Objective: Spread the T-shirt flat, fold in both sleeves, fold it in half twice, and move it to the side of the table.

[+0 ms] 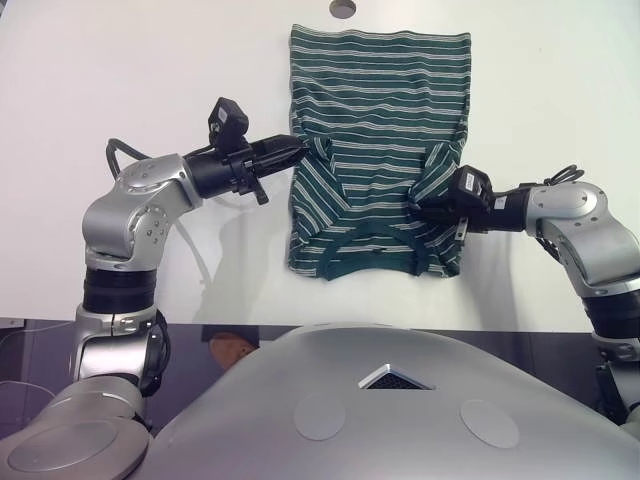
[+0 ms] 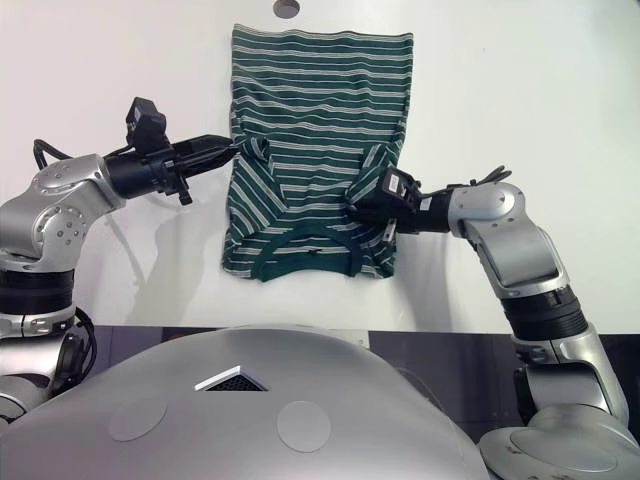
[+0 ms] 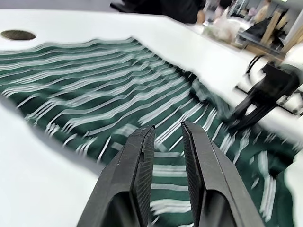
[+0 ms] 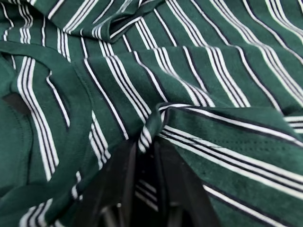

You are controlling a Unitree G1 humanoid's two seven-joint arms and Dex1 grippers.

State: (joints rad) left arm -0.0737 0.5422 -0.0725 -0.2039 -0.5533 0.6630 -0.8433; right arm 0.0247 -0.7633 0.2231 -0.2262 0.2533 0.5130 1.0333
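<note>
One shirt (image 1: 380, 110), two grippers at it

It lay mid way across the table (image 1: 150, 60), sleeves tucked in. Right gripper (image 1: 418, 208) pinched a fold by the right sleeve. Left gripper (image 1: 298, 150) sat at the left edge, fingers narrowly apart, empty.

White table (image 1: 560, 80), one striped T-shirt (image 1: 385, 110) on it
The green T-shirt with white stripes lies about mid-table — hem toward the far side, collar toward the near edge — with the sleeve cloth on both sides turned in over the body and the lower half creased. A round grey hole (image 1: 342, 8) sits in the tabletop just beyond the hem.
</note>
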